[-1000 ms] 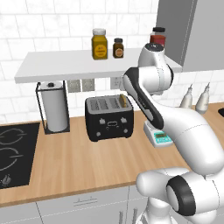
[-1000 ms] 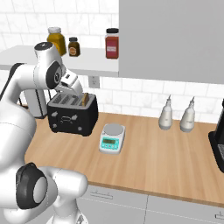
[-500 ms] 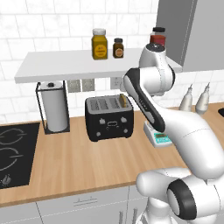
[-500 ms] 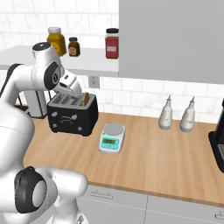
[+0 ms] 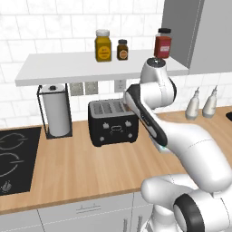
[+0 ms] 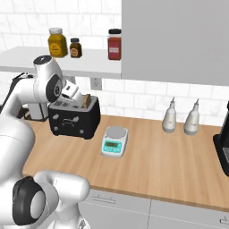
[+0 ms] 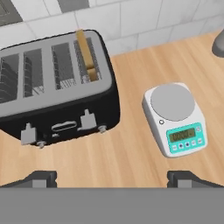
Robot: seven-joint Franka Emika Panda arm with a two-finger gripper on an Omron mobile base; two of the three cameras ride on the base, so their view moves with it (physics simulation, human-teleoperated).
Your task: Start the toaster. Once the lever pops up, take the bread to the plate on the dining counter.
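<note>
The black toaster (image 7: 57,94) with its silvery slotted top (image 5: 112,121) stands at the back of the wood worktop. The bread (image 7: 85,53), a thin brown slice, stands upright in the rightmost slot and pokes out at the top (image 6: 87,100). Two pale levers (image 7: 87,119) stick out of the toaster's front. My gripper (image 7: 111,178) hovers above and in front of the toaster's right end, open, with nothing between its fingertips (image 7: 40,178). In the right base view the hand (image 6: 71,92) sits just left of the slice. The plate and the dining counter are out of view.
A white-and-teal kitchen scale (image 7: 175,117) lies on the worktop right of the toaster. A paper-towel roll (image 5: 56,111) and black hob (image 5: 13,156) are to the left. Two pale bottles (image 6: 170,117) stand at the back right. A shelf with jars (image 5: 103,45) hangs above the toaster.
The hand has come down a little toward the toaster's right end. The toaster, bread and scale have not moved.
</note>
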